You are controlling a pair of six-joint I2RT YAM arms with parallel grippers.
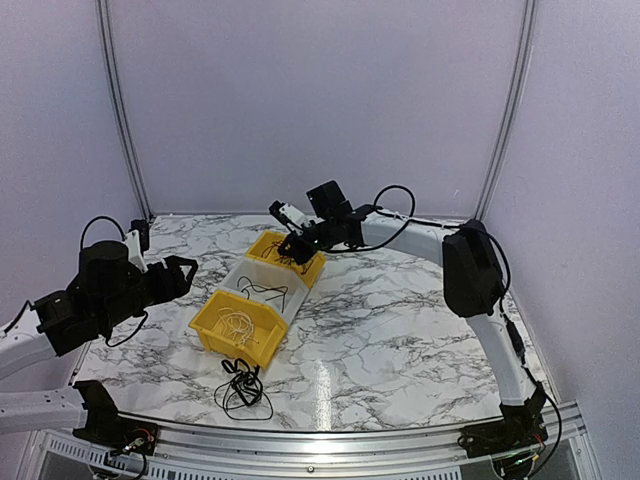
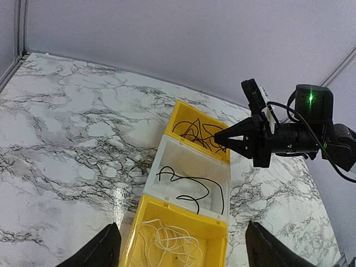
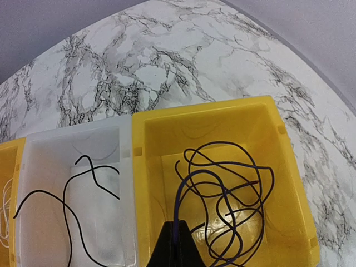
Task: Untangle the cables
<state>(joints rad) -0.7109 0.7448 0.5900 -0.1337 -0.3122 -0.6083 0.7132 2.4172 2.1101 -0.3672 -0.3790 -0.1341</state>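
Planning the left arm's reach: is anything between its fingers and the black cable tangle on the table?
Nothing visible. The left fingers stand open left of the near yellow bin; only bare table lies between them and the tangle.

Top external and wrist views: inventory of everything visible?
far bin: 1, yellow, far end of diagonal row
middle bin: 1, clear, between the yellow bins
near bin: 1, yellow, near end
dark cables: count unclear, dark, looped in far bin
black cable: likely 1, black, in middle bin
white cables: several, white, in near bin
black tangle: 1, black, on table before near bin
table: 1, marble, underneath
left gripper: 1, black, open, left of bins
right gripper: 1, black, shut on dark cables above far bin
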